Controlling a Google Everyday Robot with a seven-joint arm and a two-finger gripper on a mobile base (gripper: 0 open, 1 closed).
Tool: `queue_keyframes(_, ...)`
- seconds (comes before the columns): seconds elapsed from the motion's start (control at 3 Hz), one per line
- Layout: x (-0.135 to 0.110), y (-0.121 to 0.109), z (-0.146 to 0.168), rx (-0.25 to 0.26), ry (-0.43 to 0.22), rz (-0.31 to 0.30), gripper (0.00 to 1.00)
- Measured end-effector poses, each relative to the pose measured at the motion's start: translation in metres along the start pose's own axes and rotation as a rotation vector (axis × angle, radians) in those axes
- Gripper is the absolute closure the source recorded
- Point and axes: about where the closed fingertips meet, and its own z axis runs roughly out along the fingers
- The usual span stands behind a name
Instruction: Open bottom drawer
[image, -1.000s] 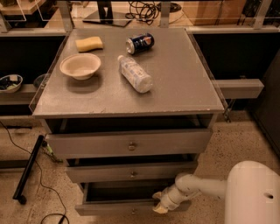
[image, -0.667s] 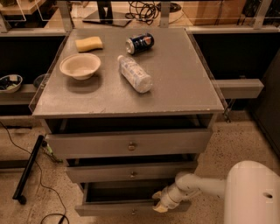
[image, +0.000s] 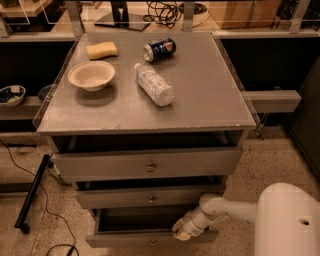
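Note:
The bottom drawer (image: 125, 240) is the lowest of three grey fronts, with a small round knob (image: 151, 243) at its centre. It stands pulled out a little, and its dark inside (image: 140, 220) shows. My gripper (image: 182, 232) is at the top edge of this drawer's front, right of the knob. The white arm (image: 225, 209) reaches to it from the lower right. The middle drawer (image: 150, 196) and the top drawer (image: 147, 164) sit above and also stick out slightly.
On the cabinet top (image: 200, 95) lie a beige bowl (image: 91, 75), a yellow sponge (image: 101, 50), a clear plastic bottle (image: 154, 84) and a blue can (image: 160, 49). A black bar (image: 31, 195) and cables lie on the floor at left. My white base (image: 287, 220) is at lower right.
Almost nothing differs. My gripper stays at the bottom drawer's top edge and has shifted only slightly to the left.

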Motion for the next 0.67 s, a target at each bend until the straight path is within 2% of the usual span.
queue_keyframes(0.67, -0.0044, -0.0056, -0.0039, -0.007, -0.01, -0.002, 1.0)
